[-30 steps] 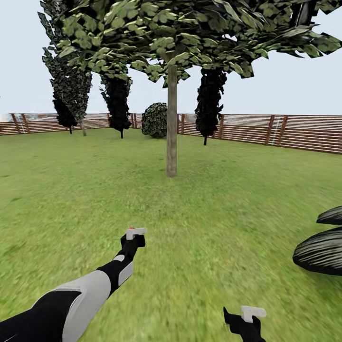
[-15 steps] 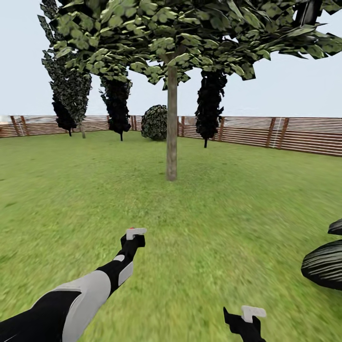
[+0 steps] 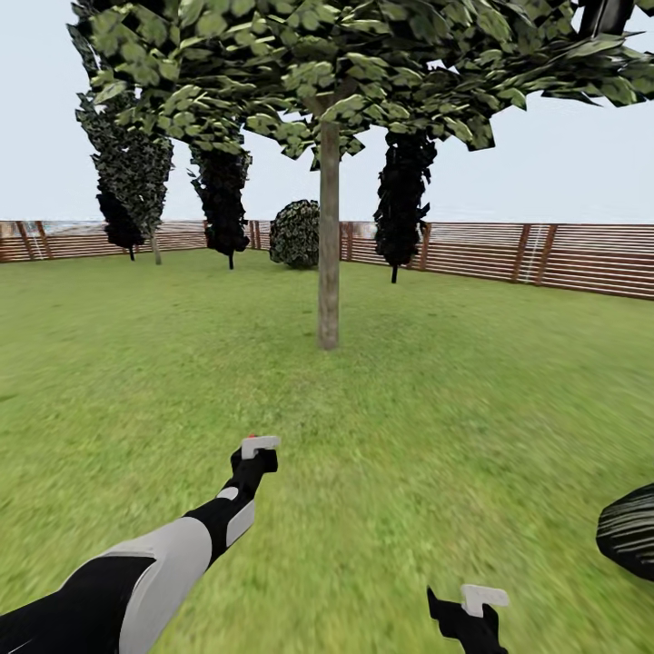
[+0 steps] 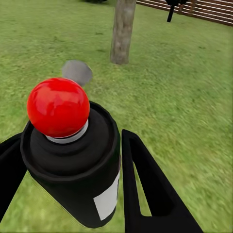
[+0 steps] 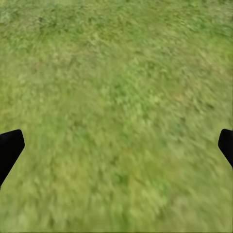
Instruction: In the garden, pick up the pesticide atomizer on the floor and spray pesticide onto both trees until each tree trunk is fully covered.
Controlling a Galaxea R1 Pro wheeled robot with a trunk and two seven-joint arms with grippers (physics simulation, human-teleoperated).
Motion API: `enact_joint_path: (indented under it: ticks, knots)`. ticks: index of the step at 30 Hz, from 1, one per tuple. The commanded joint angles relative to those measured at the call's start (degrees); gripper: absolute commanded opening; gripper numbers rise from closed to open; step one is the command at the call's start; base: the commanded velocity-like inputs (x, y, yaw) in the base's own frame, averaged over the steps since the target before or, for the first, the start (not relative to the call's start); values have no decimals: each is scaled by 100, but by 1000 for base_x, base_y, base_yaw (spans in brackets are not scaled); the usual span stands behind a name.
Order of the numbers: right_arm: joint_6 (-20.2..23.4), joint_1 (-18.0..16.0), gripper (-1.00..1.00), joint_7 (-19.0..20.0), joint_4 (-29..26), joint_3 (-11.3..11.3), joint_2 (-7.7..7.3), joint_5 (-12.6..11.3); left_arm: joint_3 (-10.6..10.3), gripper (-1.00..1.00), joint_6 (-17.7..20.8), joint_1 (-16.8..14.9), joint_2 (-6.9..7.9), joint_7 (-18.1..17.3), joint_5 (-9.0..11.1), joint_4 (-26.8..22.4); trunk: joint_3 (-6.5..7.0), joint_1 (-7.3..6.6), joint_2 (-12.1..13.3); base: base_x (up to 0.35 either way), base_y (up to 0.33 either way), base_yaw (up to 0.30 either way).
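L fingers [image 4: 73, 194] clamped on atomizer [image 4: 73, 160], R fingers [image 5: 116, 145] wide; open lawn [image 3: 436, 400] to tree trunk [image 3: 329, 236], fence [image 3: 545, 254] beyond.

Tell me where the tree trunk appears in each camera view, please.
Head view: tree trunk upright at centre, beyond the left gripper.
Left wrist view: trunk base at top, behind the pesticide atomizer.
Right wrist view: not in it.
Shared landmark: the grass lawn.

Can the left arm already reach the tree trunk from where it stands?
Probably not. The left end effector, shut on the pesticide atomizer, hangs over open grass, and the tree trunk stands well beyond it. Nothing blocks the way.
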Motion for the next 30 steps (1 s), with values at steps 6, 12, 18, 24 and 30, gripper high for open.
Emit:
enact_joint_path:
  ticks: [6,12,18,24,30]
  knots:
    - [0,0,100,1,-2,-1,0,0,-3,-100,0,0,0,1,-3,-4,0,0,0,350,0,0]
    - [0,0,100,1,1,-1,0,0,-3,-100,0,0,0,1,-2,-4,0,0,0,350,0,0]
    - [0,0,100,4,1,-2,0,0,-3,-100,0,0,0,1,-3,-4,0,0,0,350,0,0]
    - [0,0,100,1,0,-2,0,0,-3,-100,0,0,0,1,-2,-3,0,0,0,350,0,0]
    - [0,0,100,5,0,-2,0,0,-3,-100,0,0,0,1,-2,-5,0,0,0,350,0,0]
